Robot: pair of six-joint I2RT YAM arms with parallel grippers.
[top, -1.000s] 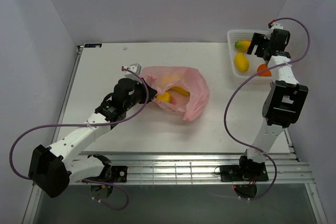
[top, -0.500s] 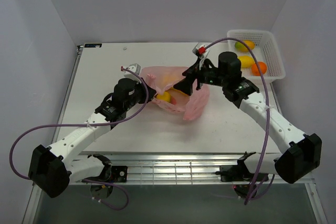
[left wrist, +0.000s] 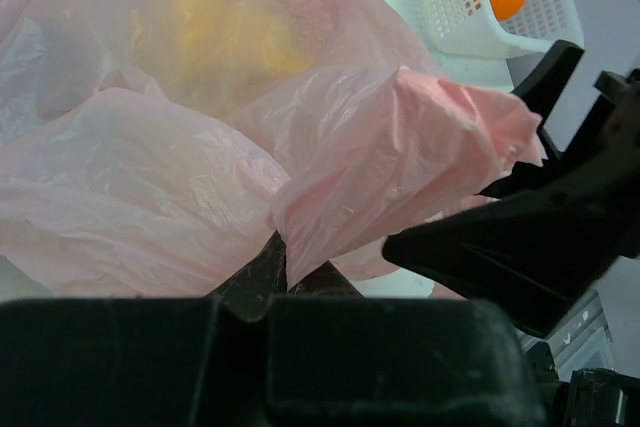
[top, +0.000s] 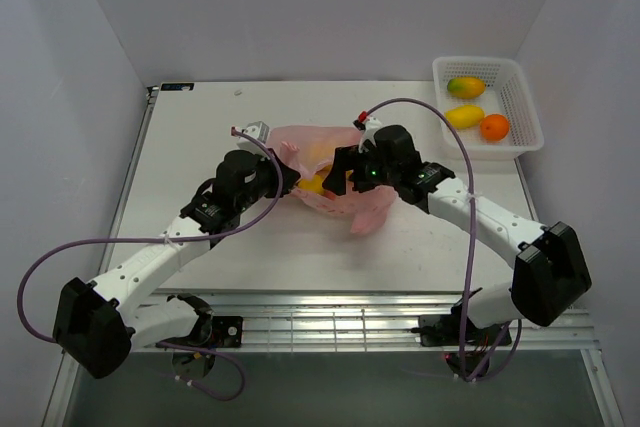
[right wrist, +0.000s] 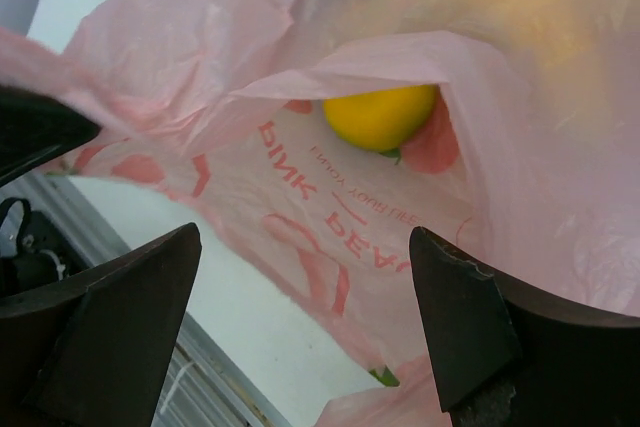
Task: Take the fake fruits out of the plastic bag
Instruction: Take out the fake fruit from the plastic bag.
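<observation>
Pink crinkled plastic takes up the middle of the table (top: 200,127). This is the bag (top: 365,187), slumped between our two arms. Our left gripper (top: 291,179) is clamped shut on a fold at the bag's left edge. In the left wrist view the pinched film bunches up out of the closed fingers (left wrist: 258,277).

Our right gripper (top: 337,171) hangs over the bag from the other side, jaws spread wide and gripping nothing. In the right wrist view its two fingers (right wrist: 115,322) stand on either side of the bag's mouth; we cannot tell whether they touch the film.

Between them, inside the bag, a yellow fruit (right wrist: 383,115) rests against the printed pink lettering. A second yellowish shape shows dimly through the film farther in, and we cannot tell what it is.

At the table's far right corner stands a white basket (top: 520,72), well apart from the bag. In it lie a mango (top: 464,87), a long yellow fruit (top: 464,116) and an orange (top: 493,128).
</observation>
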